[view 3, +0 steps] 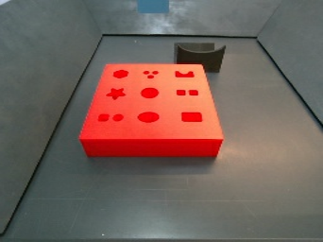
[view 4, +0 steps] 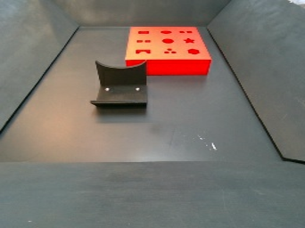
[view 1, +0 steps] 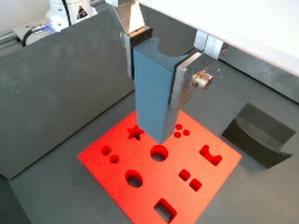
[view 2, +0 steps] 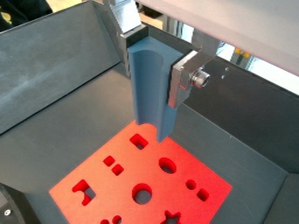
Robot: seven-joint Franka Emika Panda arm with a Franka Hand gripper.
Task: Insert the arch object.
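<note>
My gripper (view 1: 158, 70) is shut on the arch object (view 1: 156, 98), a long blue-grey piece with a semicircular notch in its upper end. It hangs upright between the silver fingers (view 1: 187, 83), as both wrist views show (view 2: 149, 96). Its lower end is high above the middle of the red board (view 1: 117, 171). The arch-shaped hole (view 1: 212, 155) is open and empty; it also shows in a side view (view 3: 186, 73). In that side view only the piece's blue tip (view 3: 151, 5) shows, at the frame's edge.
The dark fixture (view 3: 198, 55) stands on the floor just beyond the red board (view 3: 151, 137), also seen in the other side view (view 4: 119, 85) and a wrist view (view 1: 260, 133). Grey walls (view 3: 51, 113) enclose the floor. The board has several other shaped holes.
</note>
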